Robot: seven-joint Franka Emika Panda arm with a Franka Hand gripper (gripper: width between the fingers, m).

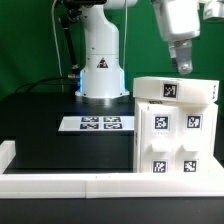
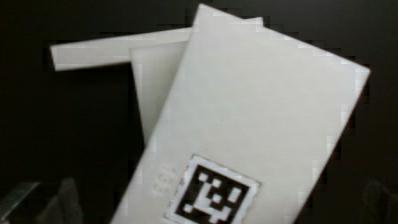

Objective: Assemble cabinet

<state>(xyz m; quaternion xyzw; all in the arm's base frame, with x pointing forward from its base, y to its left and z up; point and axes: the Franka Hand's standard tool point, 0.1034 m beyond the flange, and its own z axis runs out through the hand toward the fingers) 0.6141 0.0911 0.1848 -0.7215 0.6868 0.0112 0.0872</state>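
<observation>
The white cabinet (image 1: 172,138) stands at the exterior view's right, with four markers on its front. A flat white panel (image 1: 176,90) with one marker lies across its top, slightly askew. My gripper (image 1: 184,66) hangs in the air just above that panel without touching it. In the wrist view the panel (image 2: 249,110) takes up the middle of the picture, its marker (image 2: 217,192) between my fingers. A second white edge of the cabinet (image 2: 111,54) shows beneath it. My fingertips (image 2: 32,200) sit dimly at the picture's sides, wide apart and empty.
The marker board (image 1: 97,124) lies on the black table in front of the arm's white base (image 1: 101,72). A long low white border rail (image 1: 70,186) runs along the table's near edge and up the exterior view's left side.
</observation>
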